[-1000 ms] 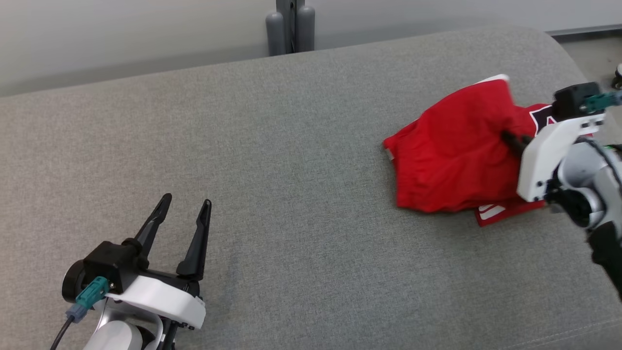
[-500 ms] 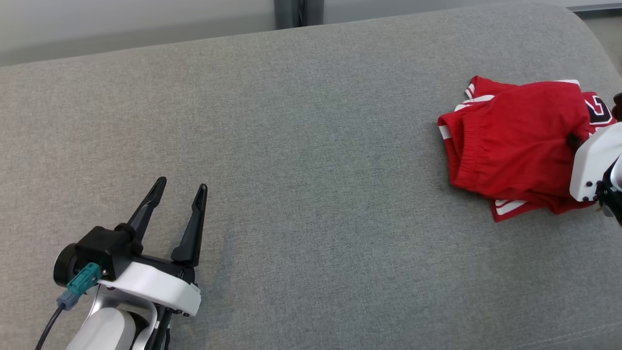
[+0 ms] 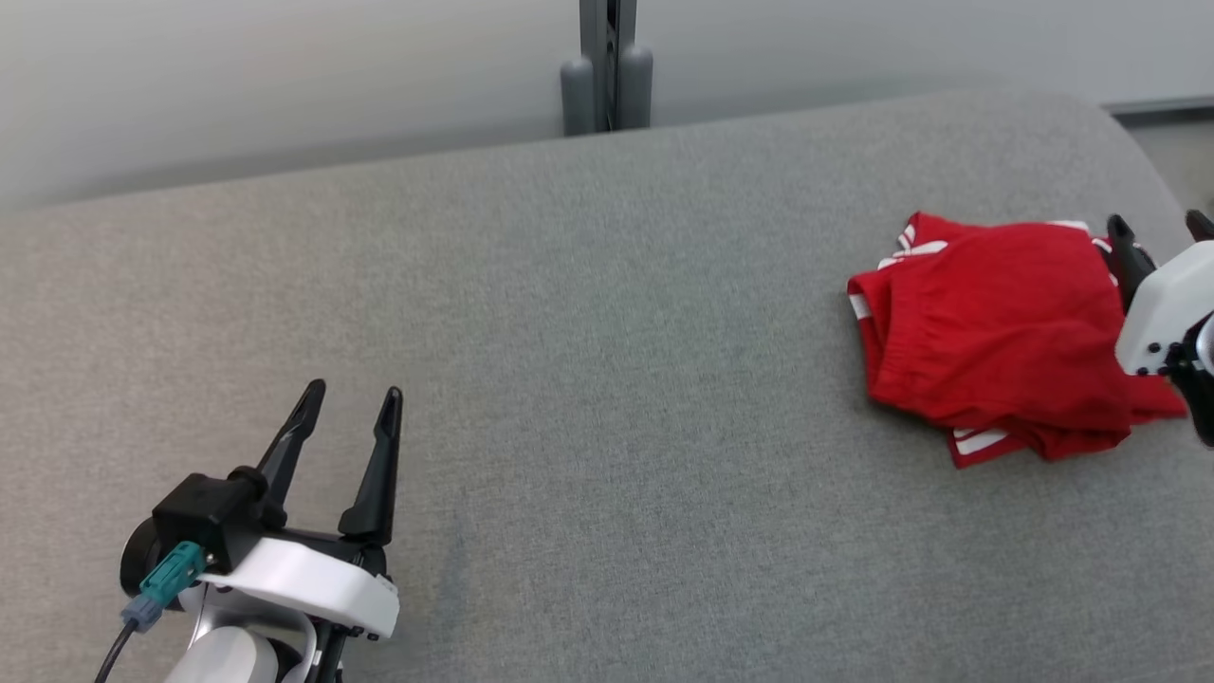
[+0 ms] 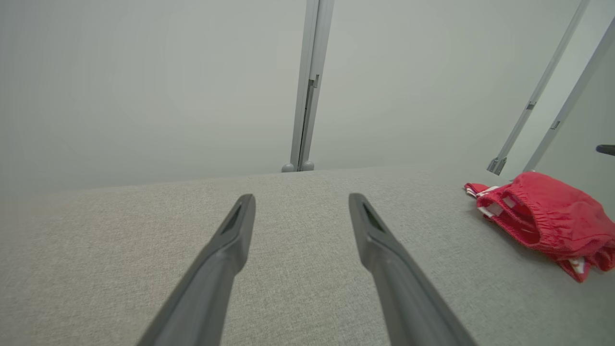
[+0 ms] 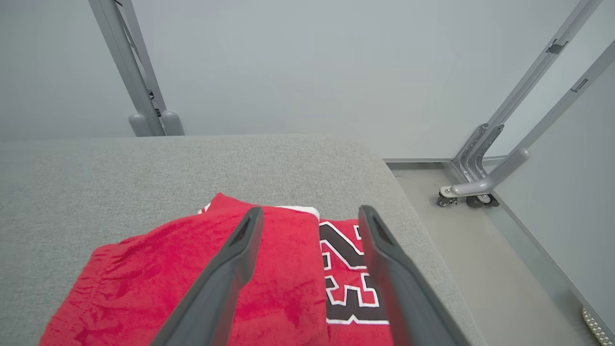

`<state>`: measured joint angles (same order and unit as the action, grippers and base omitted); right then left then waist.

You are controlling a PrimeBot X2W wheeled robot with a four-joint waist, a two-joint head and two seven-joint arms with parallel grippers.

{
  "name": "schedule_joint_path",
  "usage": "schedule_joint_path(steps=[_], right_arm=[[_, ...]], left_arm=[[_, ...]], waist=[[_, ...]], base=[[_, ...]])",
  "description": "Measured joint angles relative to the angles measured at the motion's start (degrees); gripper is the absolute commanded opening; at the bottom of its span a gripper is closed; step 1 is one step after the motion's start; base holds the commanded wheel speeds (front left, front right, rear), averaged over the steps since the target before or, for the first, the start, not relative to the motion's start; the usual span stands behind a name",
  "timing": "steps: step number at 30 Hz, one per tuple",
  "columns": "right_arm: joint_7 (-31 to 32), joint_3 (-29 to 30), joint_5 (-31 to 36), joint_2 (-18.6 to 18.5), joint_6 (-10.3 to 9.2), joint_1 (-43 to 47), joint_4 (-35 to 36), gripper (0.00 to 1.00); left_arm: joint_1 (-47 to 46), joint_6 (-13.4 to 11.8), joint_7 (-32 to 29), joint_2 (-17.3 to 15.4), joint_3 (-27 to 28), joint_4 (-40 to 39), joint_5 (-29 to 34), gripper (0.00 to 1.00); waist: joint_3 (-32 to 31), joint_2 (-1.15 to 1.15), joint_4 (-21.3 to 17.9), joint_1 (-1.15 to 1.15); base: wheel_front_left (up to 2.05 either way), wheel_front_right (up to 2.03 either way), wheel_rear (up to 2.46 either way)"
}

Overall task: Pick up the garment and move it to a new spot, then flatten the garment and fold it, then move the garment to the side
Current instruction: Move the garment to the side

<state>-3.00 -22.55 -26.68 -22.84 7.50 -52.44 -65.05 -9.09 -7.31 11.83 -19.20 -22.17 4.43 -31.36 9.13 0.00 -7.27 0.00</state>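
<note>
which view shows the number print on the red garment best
Right wrist view: the black-and-white number print lies face up, seen between the open fingers of the right gripper. The head view gives the plain folded top of the red garment; the left wrist view, its elastic waistband side.

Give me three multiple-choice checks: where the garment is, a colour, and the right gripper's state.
1. Where on the grey surface does the garment lie?
A. Near its right end
B. Centre
C. Left end
2. What colour are the garment's numerals?
A. Blue
B. Black, white-edged
C. Yellow
3. How is the right gripper?
A. Shut on the garment
B. Shut, empty
C. Open, holding nothing
Answers: 1 A, the head view shows it by the right end; 2 B, the right wrist view shows them; 3 C, its jaws stand apart over the garment.
</note>
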Motion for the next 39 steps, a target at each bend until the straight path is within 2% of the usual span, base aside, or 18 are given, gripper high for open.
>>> schedule_joint_path(steps=[4,11,16,21,27,39], right_arm=[[-2.52,0.16,-1.75,0.79,0.0,3.66,6.09,1.0],[-5.2,0.8,-3.59,0.35,0.0,16.0,24.38,1.0],[-5.09,6.15,-2.88,0.57,0.0,28.7,38.43,1.0],[-5.24,13.45,0.6,5.71,0.0,40.5,50.52,1.0],[-5.25,17.52,6.11,11.78,-0.01,50.32,59.38,1.0],[-5.94,20.02,10.85,16.49,-0.01,56.3,65.75,1.0]], left_arm=[[0.88,-0.94,0.57,-0.08,1.1,0.22,-0.46,1.0],[4.03,-2.8,0.79,-1.26,2.89,-0.24,-1.08,1.0],[6.07,-3.88,1.15,-0.96,3.61,-0.66,-1.77,1.0],[7.37,-4.35,1.77,-0.3,4.39,-0.57,-2.61,1.0],[8.25,-3.33,2.42,0.03,4.54,1.18,-2.5,1.0],[9.57,-1.81,3.1,1.87,6.39,4.74,-0.87,1.0]], waist=[[-3.1,0.0,0.6,0.0],[-7.32,0.0,2.6,0.0],[-9.5,0.0,4.4,0.0],[-10.23,0.0,6.5,0.0],[-10.52,0.0,8.4,0.0],[-11.37,0.0,9.15,0.0]], base=[[0.0,0.0,0.0],[0.0,0.0,0.0],[0.0,0.0,0.0],[0.0,0.0,0.0],[0.0,0.0,0.0],[0.0,0.0,0.0]])
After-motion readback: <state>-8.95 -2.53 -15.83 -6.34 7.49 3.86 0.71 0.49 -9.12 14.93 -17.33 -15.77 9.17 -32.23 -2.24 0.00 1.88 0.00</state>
